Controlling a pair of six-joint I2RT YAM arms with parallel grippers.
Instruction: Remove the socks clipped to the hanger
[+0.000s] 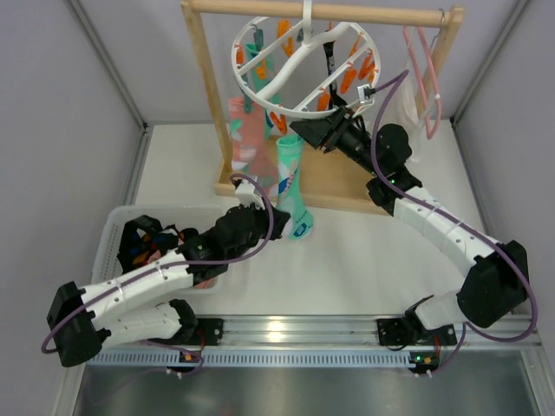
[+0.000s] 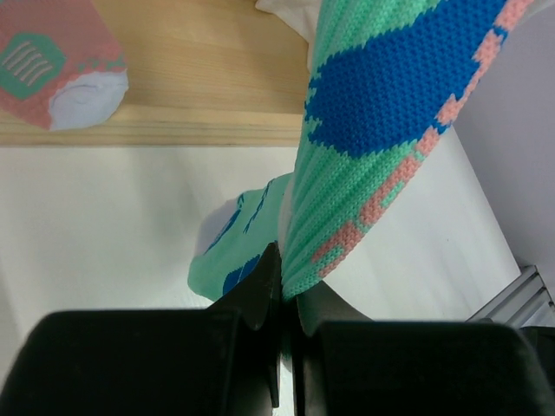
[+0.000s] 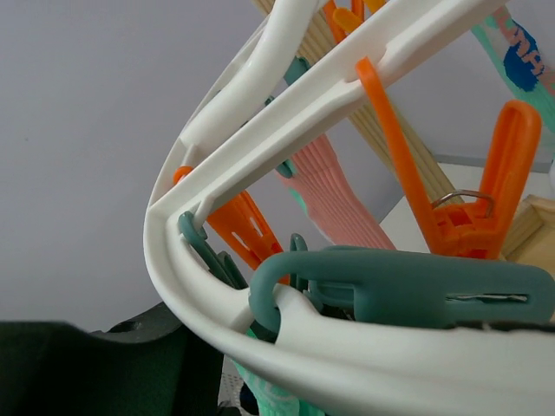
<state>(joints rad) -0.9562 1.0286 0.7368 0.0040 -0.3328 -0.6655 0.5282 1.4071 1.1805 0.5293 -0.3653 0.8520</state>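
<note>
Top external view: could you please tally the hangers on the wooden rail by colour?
White round plastic ring hanger: 1
Pink wire hanger: 1
Total: 2

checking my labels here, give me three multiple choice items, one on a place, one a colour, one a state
1. Where is the right claw? A) up at the hanger rim B) folded back by its base C) out of view
2. Colour of the sock in the left claw? A) black B) mint green with blue C) plain white
3. The left claw is: A) wide open B) shut on the sock C) half open, empty
Answers: 1 A, the top view shows it against the ring; 2 B, the left wrist view shows the knit; 3 B, it pinches the sock's edge.
</note>
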